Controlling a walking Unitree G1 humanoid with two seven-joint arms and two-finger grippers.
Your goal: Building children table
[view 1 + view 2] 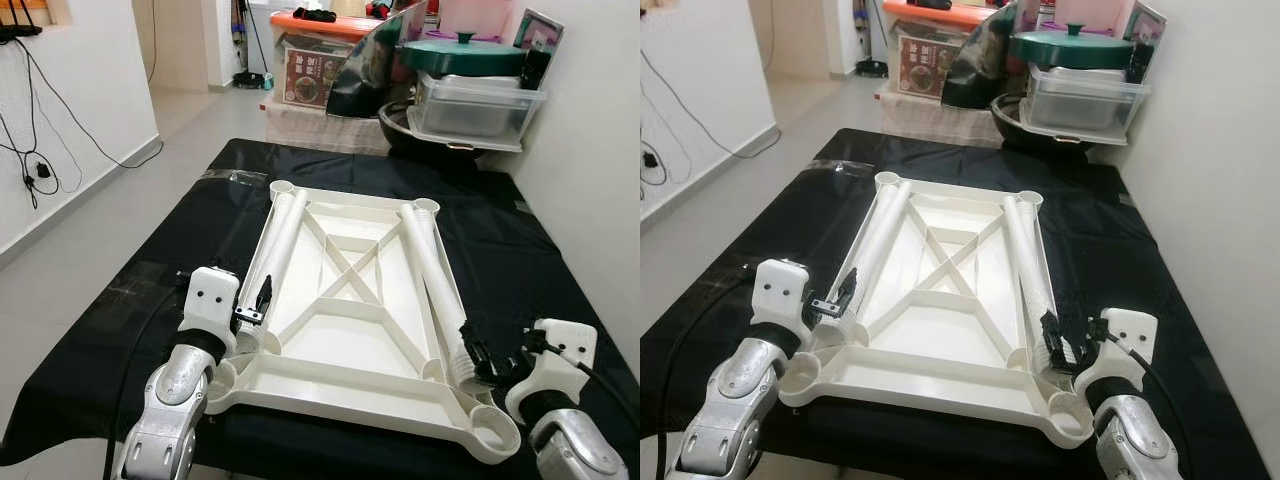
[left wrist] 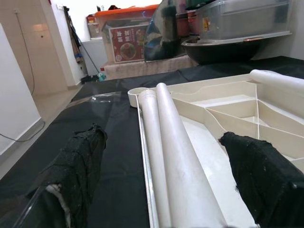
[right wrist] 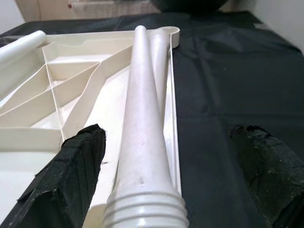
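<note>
nearest the camera, the left end effector (image 1: 262,300) and the right end effector (image 1: 472,352) sat low at the near edge of the scene, each with its black fingers spread wide and gripping nothing. the left fingers (image 2: 78,161) straddled the near end of a left table leg (image 1: 278,238); the right fingers (image 3: 71,171) straddled the threaded near end of a right table leg (image 1: 432,265). four white legs lay lengthwise, two along each side edge of the upside-down children's table top (image 1: 340,320), a white ribbed panel with an x-shaped brace and round corner sockets. the panel lay flat on a black cloth (image 1: 190,240) that covered the tabletop. beyond the far edge stood a clear plastic tub (image 1: 470,105) holding a grey inner container, a green lidded pot (image 1: 462,52) resting on top. further left was an orange-lidded storage box (image 1: 315,55) with a printed label, its contents unclear.
</note>
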